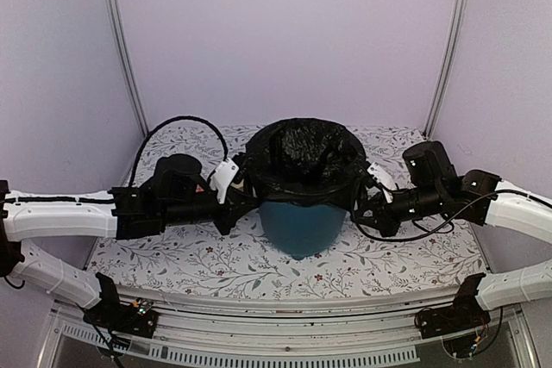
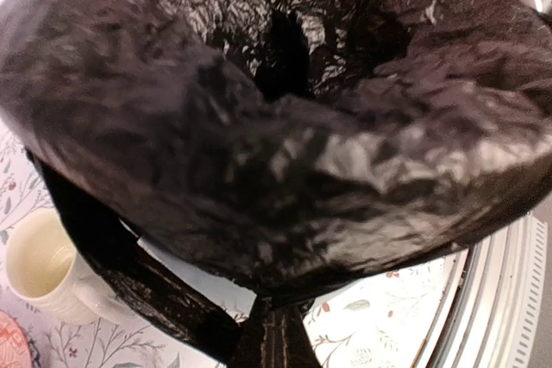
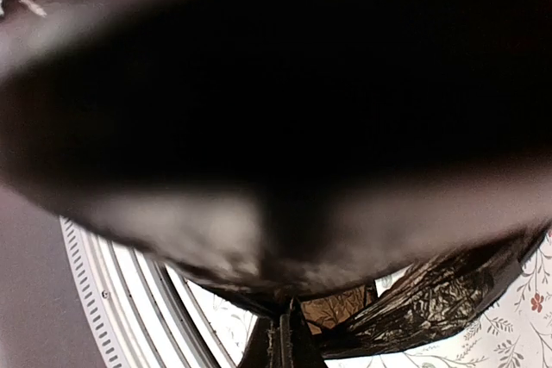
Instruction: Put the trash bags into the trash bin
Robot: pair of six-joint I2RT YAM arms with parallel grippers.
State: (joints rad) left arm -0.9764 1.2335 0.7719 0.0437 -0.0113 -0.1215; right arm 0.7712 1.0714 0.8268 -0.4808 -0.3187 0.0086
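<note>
The black trash bag (image 1: 306,159) is spread open over the mouth of the teal trash bin (image 1: 297,228) at the middle of the table, its edge folded down over the rim. My left gripper (image 1: 240,197) is shut on the bag's edge at the bin's left side; the left wrist view shows the bag (image 2: 285,118) filling the frame with my gripper (image 2: 274,338) pinched on its lower edge. My right gripper (image 1: 360,207) is shut on the bag's edge at the bin's right side; the bag (image 3: 285,109) fills the right wrist view above my gripper (image 3: 286,342).
A cream mug (image 2: 43,265) stands on the flowered tablecloth (image 1: 172,260) at the left of the bin, seen in the left wrist view. Purple walls enclose the table. The metal front rail (image 1: 276,333) runs along the near edge.
</note>
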